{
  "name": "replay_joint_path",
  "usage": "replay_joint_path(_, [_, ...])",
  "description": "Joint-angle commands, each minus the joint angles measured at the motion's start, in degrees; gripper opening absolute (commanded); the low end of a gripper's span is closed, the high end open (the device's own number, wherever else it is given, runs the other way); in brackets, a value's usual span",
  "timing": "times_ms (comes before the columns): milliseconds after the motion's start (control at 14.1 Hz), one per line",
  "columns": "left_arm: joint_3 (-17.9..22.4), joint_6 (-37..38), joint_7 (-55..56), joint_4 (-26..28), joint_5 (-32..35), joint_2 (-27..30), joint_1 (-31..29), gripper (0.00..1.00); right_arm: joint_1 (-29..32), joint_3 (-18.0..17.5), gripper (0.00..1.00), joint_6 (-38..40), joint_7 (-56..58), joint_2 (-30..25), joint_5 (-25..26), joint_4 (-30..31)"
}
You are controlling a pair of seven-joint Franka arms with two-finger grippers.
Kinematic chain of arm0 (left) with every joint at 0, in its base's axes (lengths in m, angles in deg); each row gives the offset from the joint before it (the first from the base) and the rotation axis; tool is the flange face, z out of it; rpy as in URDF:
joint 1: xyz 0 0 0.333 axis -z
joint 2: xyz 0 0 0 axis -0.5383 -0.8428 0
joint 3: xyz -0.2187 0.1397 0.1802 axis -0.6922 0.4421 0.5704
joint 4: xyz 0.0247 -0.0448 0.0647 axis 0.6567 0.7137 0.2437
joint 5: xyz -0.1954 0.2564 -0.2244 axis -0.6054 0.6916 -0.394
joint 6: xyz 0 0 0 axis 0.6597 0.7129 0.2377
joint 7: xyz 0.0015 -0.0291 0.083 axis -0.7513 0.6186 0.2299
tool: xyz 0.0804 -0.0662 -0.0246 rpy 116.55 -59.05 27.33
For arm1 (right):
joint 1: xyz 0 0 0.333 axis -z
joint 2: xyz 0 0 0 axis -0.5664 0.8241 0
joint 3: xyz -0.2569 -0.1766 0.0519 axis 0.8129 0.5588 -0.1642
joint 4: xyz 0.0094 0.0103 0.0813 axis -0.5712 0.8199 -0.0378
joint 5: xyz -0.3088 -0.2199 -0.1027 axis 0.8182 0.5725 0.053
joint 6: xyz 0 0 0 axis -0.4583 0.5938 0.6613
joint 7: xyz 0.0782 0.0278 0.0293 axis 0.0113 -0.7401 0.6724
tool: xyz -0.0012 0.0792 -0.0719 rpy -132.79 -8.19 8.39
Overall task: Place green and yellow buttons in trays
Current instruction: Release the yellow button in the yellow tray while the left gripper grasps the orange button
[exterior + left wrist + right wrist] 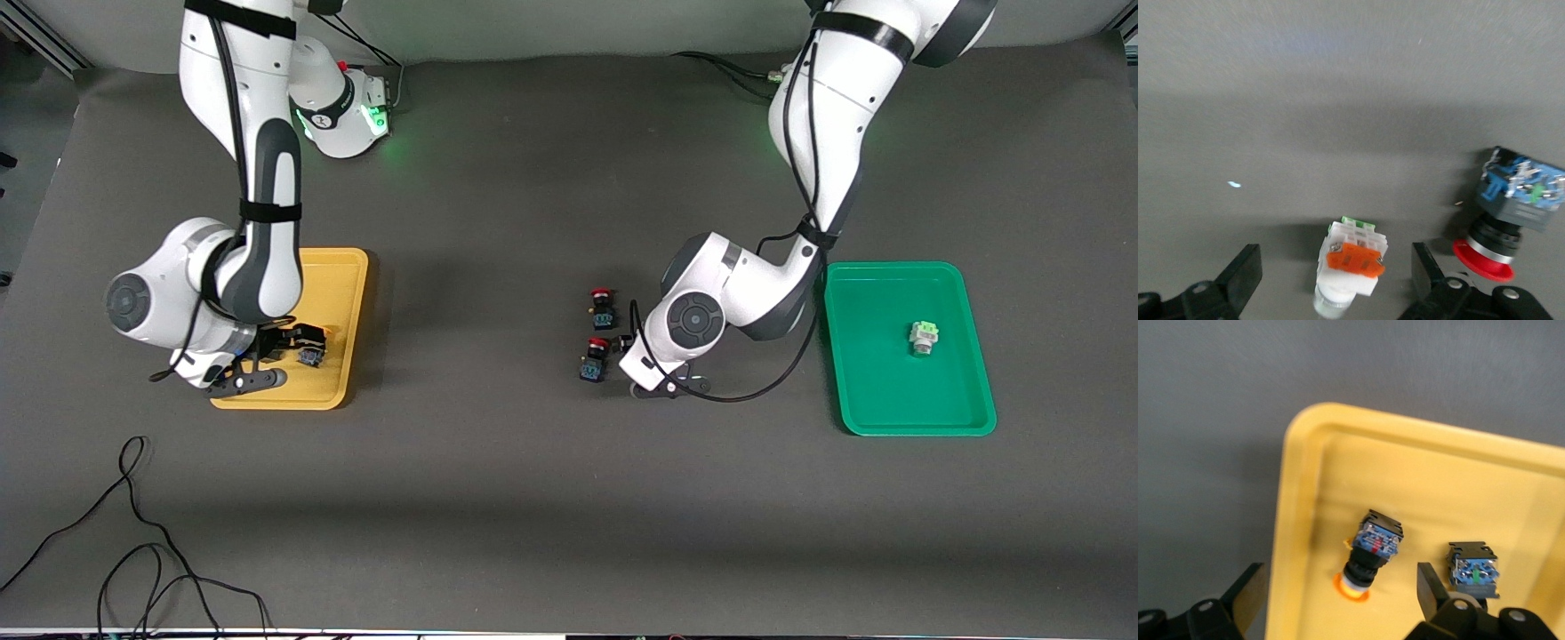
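The yellow tray [342, 293] lies at the right arm's end of the table. My right gripper [289, 345] hangs open over it. In the right wrist view the tray [1438, 480] holds two black-bodied buttons. One with a yellow-orange cap [1368, 560] lies between the open fingers of the right gripper [1341, 583]. The other [1473, 570] lies beside one finger. The green tray [876, 356] holds a white button with a green face [925, 338]. My left gripper [1336, 267] is open, low over the table, straddling another white-bodied button [1350, 267] with an orange block. In the front view the left hand [662, 382] hides that button.
Two red-capped black buttons [602, 302] [596, 357] lie on the dark mat beside the left hand, and one of them shows in the left wrist view [1508, 213]. Loose black cables [133, 551] lie near the front edge at the right arm's end.
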Motion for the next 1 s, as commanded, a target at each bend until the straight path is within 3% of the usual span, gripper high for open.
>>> replay_joint_path(0, [0.99,-4.73,0.03,4.68,1.29,0.89,1.79,1.0,-2.77,4.82,1.0,11.09,-8.56,-1.78,6.59,-9.2])
replay_joint_path(213, [0.99,-5.53,0.03,5.22,2.44,0.54,1.7,0.98,-3.65,7.2,1.0,22.26,-14.37,-1.87,13.19,-19.92])
replay_joint_path(285, [0.99,-5.44,-0.67,5.14,2.96,0.54,1.53,0.81,-3.65,8.08,1.0,26.12,-15.43,-1.87,14.59,-23.44])
replay_joint_path(356, [0.99,-5.36,-1.11,5.13,2.71,0.8,1.18,0.01,-3.65,8.78,1.0,28.86,-15.62,-1.87,15.04,-25.91])
replay_joint_path(640, [1.43,0.51,-1.99,4.17,2.44,4.31,-0.23,0.0,-7.15,12.82,1.0,32.14,-16.06,-1.87,16.54,-29.54])
replay_joint_path(925, [1.17,17.01,-13.21,1.63,2.35,11.86,-8.55,0.0,-9.89,15.03,1.0,32.14,-17.28,-2.13,16.72,-30.24])
